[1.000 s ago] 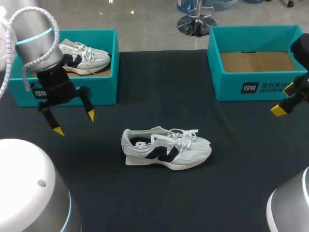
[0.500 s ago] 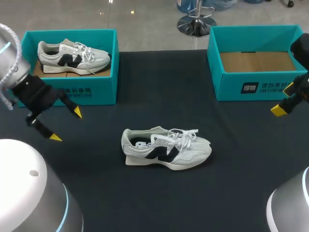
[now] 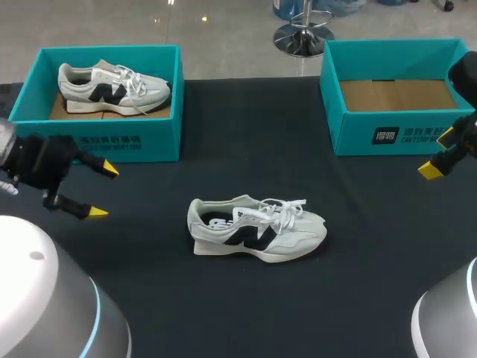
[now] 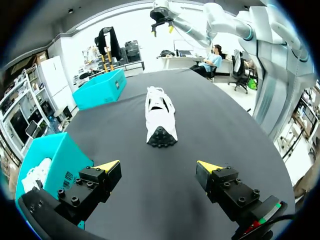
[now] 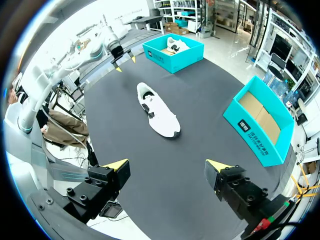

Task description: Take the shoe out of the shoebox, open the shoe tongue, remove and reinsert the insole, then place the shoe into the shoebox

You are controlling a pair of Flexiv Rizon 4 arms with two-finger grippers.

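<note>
A white sneaker (image 3: pixel 257 229) with dark side markings lies on its sole mid-table, toe to the right, laces loose. In the left wrist view the sneaker (image 4: pixel 160 117) lies ahead of my left gripper (image 4: pixel 159 166), heel nearest it. My left gripper (image 3: pixel 103 191) hangs open and empty at the table's left edge, fingers pointing right, well short of the sneaker. At the right edge my right gripper (image 3: pixel 440 160) stands high, open and empty; its wrist view looks down on the sneaker (image 5: pixel 157 112) far beyond the gripper (image 5: pixel 169 166).
A teal shoebox (image 3: pixel 160 142) at the back left holds a second matching sneaker (image 3: pixel 112 88). An empty teal shoebox (image 3: pixel 358 138) with a bare cardboard floor stands at the back right. Black cloth (image 3: pixel 253 149) covers the table.
My left arm has drawn back to the left, away from the front of the left shoebox, and its fingers have turned from pointing down to pointing right. Right arm and sneaker are still.
</note>
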